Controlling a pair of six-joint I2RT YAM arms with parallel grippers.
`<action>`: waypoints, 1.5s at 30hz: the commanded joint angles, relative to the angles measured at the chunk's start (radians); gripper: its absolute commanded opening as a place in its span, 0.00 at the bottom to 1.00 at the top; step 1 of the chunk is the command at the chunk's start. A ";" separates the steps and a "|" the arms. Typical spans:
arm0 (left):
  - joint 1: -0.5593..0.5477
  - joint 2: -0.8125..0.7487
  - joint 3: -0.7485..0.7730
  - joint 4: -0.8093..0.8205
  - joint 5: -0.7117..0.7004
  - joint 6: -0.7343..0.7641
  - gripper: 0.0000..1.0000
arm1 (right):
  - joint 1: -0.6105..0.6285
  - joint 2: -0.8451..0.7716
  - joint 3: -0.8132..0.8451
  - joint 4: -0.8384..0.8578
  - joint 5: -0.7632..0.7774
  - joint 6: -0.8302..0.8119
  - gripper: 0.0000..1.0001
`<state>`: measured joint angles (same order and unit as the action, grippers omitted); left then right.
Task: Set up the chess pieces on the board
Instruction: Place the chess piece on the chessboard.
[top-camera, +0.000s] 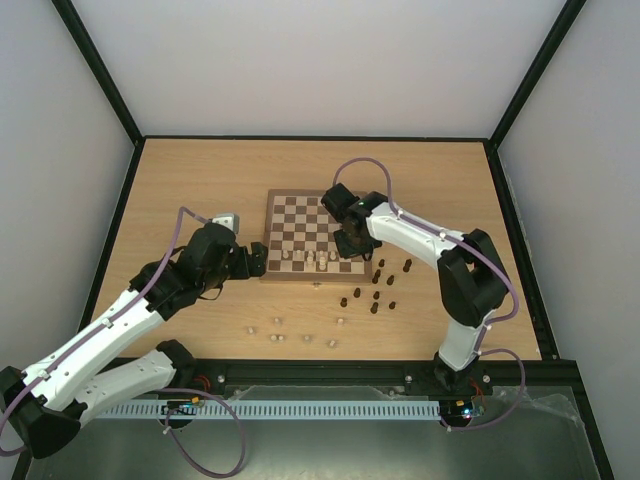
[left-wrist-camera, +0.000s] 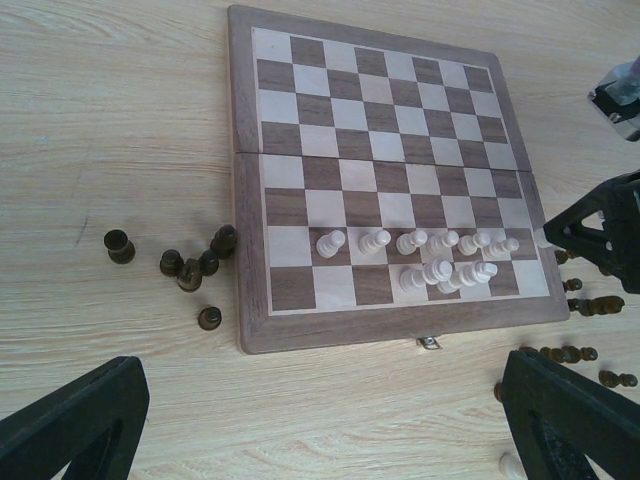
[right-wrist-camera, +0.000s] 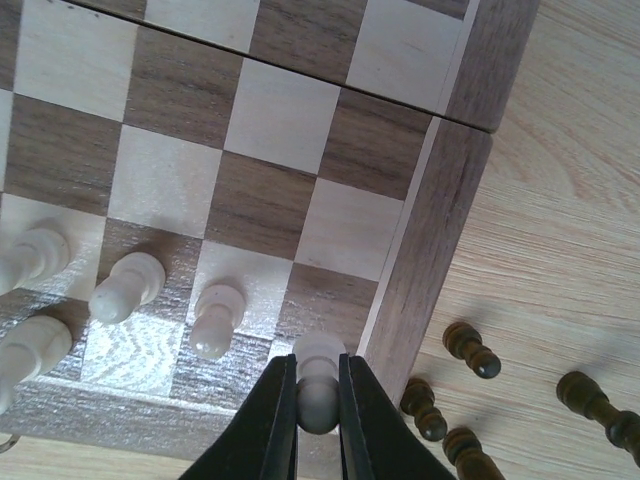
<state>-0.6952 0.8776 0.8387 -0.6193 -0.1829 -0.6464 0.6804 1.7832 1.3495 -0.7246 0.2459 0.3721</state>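
The board (top-camera: 290, 215) lies mid-table, with a cluster of cream chess pieces (top-camera: 315, 258) in its two near rows. My right gripper (right-wrist-camera: 318, 402) is shut on a cream pawn (right-wrist-camera: 320, 352), held upright over the dark square beside the board's right border (right-wrist-camera: 420, 260). Whether its base touches the square I cannot tell. Two more cream pawns (right-wrist-camera: 218, 318) stand just left of it. My left gripper (left-wrist-camera: 320, 430) is open over bare table in front of the board (left-wrist-camera: 380, 130), with nothing between its fingers (left-wrist-camera: 70, 420).
Dark pieces (top-camera: 380, 290) lie and stand on the table right of the board, close to my right gripper (top-camera: 350, 245). Others (left-wrist-camera: 190, 265) sit off its opposite side in the left wrist view. Several cream pieces (top-camera: 280, 330) are scattered near the front edge.
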 joint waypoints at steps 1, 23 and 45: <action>0.008 -0.003 0.013 0.007 0.003 0.007 0.99 | -0.017 0.033 -0.016 -0.001 -0.018 -0.017 0.09; 0.012 0.002 0.003 0.015 0.011 0.005 1.00 | -0.033 0.064 -0.052 0.035 -0.035 -0.025 0.14; 0.017 0.070 0.032 -0.031 0.049 0.027 0.99 | -0.004 -0.231 -0.087 0.016 -0.145 -0.012 0.46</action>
<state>-0.6865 0.9463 0.8421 -0.6376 -0.1429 -0.6304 0.6525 1.6482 1.2888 -0.6678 0.1726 0.3645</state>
